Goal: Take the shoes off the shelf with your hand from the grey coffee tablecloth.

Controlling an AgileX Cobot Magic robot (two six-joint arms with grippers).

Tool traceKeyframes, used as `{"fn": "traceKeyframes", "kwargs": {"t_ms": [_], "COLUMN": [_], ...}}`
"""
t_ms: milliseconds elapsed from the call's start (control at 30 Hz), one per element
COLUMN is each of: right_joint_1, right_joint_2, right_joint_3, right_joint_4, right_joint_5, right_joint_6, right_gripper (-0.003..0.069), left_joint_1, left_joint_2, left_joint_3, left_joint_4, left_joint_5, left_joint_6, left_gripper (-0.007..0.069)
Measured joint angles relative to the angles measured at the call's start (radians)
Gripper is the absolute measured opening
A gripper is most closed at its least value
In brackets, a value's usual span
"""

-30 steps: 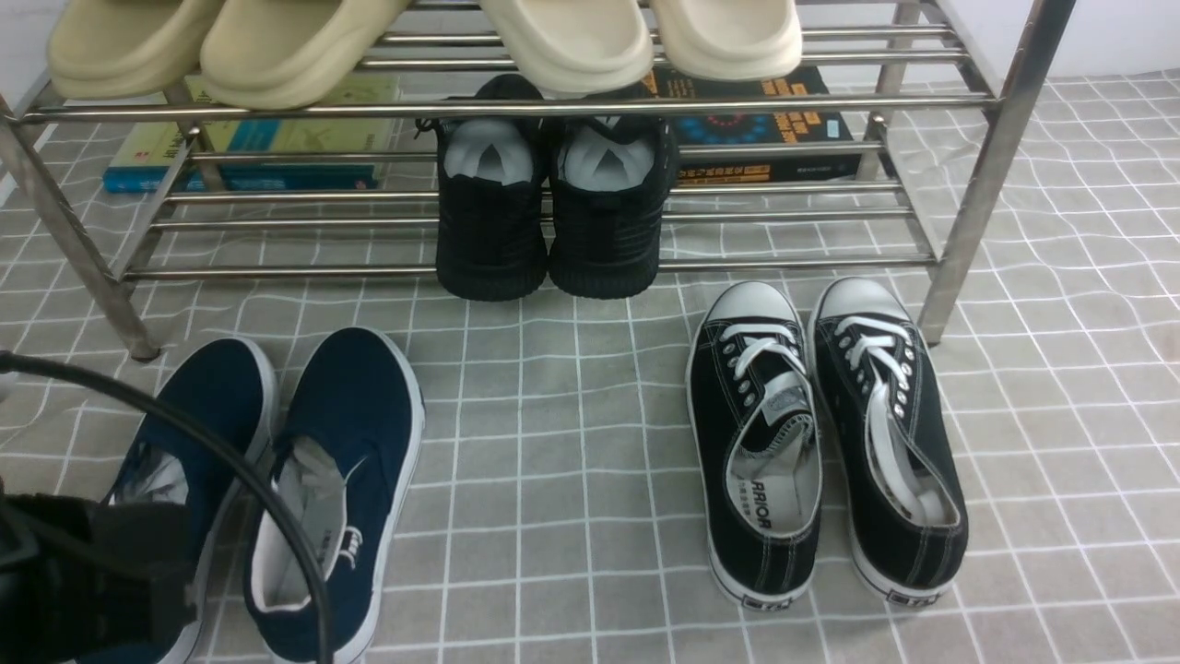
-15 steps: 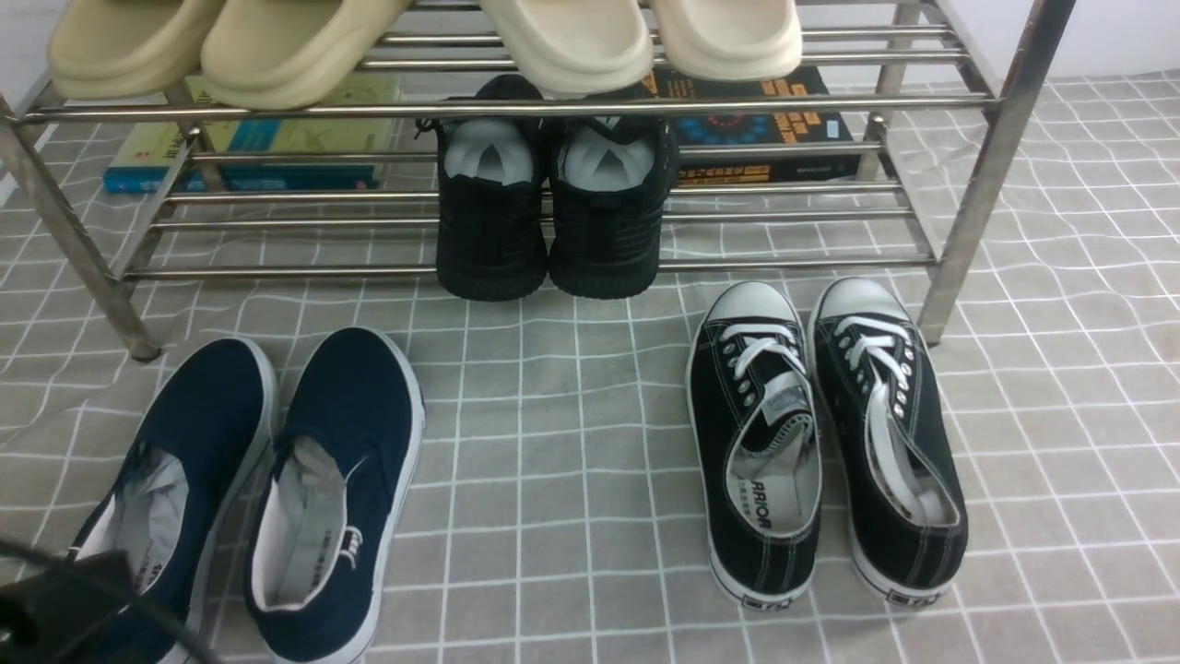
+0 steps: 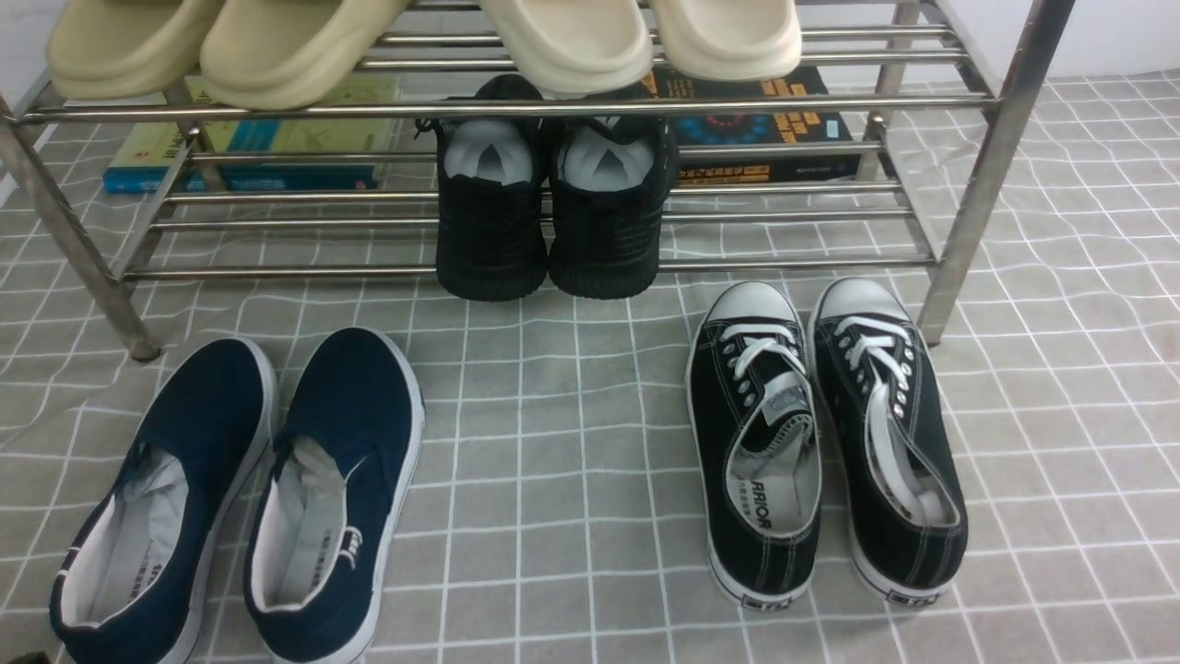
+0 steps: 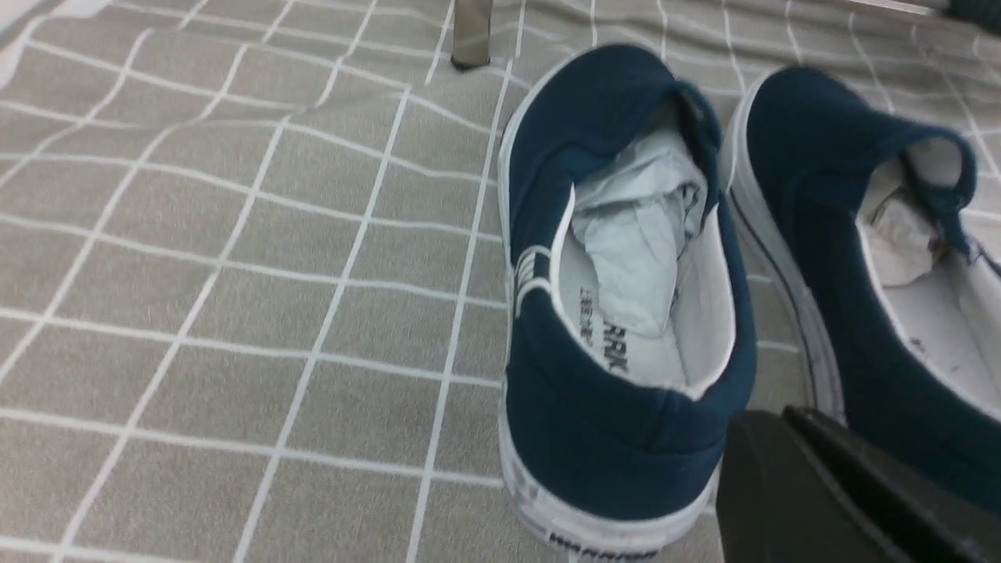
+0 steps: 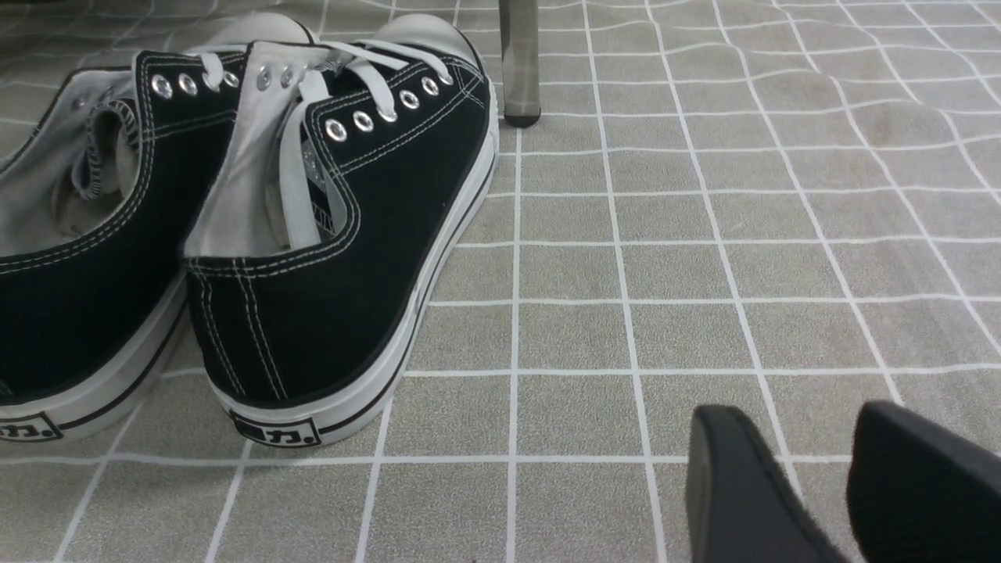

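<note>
The navy blue slip-on shoes stand side by side on the grey grid tablecloth, in front of the steel shelf, toes towards it. They are off the shelf. In the left wrist view my left gripper is shut and empty, just behind the heel of one navy shoe, beside the other. My right gripper is open and empty above bare cloth. Neither gripper shows in the front view.
Black lace-up sneakers stand on the cloth at the right, near the shelf's leg. All-black knit sneakers sit on the lower tier and beige slippers on the top tier. Books lie under the shelf.
My left gripper and its cable have drawn back out of the front view at the lower left, uncovering the left navy shoe. The shoes have not moved.
</note>
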Motion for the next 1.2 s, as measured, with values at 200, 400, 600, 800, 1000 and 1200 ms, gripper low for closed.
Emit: {"fn": "traceKeyframes", "kwargs": {"t_ms": [200,400,600,800,1000,1200], "right_joint_1": [0.0,0.0,0.0,0.0,0.0,0.0], "right_joint_2": [0.0,0.0,0.0,0.0,0.0,0.0], "right_joint_3": [0.0,0.0,0.0,0.0,0.0,0.0], "right_joint_4": [0.0,0.0,0.0,0.0,-0.001,-0.001], "right_joint_5": [0.0,0.0,0.0,0.0,0.0,0.0], "right_joint_6": [0.0,0.0,0.0,0.0,0.0,0.0], "right_gripper": [0.0239,0.0239,0.0239,0.0239,0.0239,0.0239], "left_joint_1": [0.0,0.0,0.0,0.0,0.0,0.0], "left_joint_2": [-0.002,-0.002,-0.002,-0.002,-0.002,-0.002], "left_joint_3": [0.012,0.012,0.012,0.012,0.012,0.012], "left_joint_4": [0.003,0.003,0.003,0.003,0.008,0.01], "left_joint_5": [-0.033,-0.035,-0.035,-0.035,-0.035,-0.035], "left_joint_6": [0.002,0.002,0.003,0.003,0.003,0.003], "left_gripper": [0.0035,0.0041,0.0043,0.0043,0.0043,0.0046]}}
